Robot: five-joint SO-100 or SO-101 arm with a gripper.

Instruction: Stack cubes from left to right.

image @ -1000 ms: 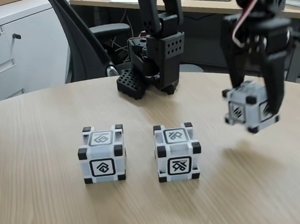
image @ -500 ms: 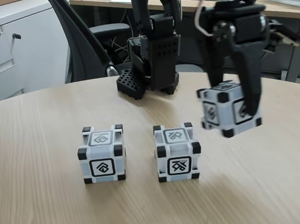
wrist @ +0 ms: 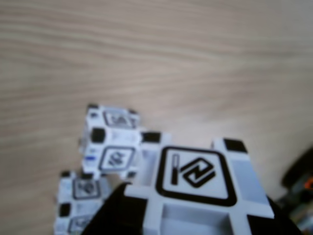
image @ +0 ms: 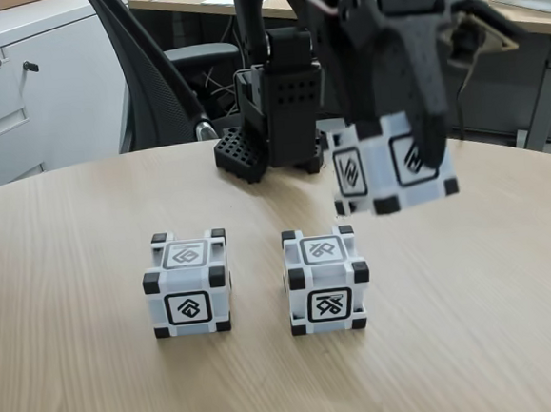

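White-and-black held cube (image: 392,165): clamped between the fingers of the black gripper (image: 414,152), clear of the table (image: 69,375), tilted, above and just right of the middle cube in the fixed view. Middle cube (image: 325,279): upright on the table. Left cube (image: 188,283): upright on the table, near the middle cube's left side, apart from it. Wrist view: held cube (wrist: 195,196) in the foreground, the two others (wrist: 113,142) (wrist: 80,203) beyond it on the wood. Perforated block (image: 238,156): behind the middle cube, by the arm's base.
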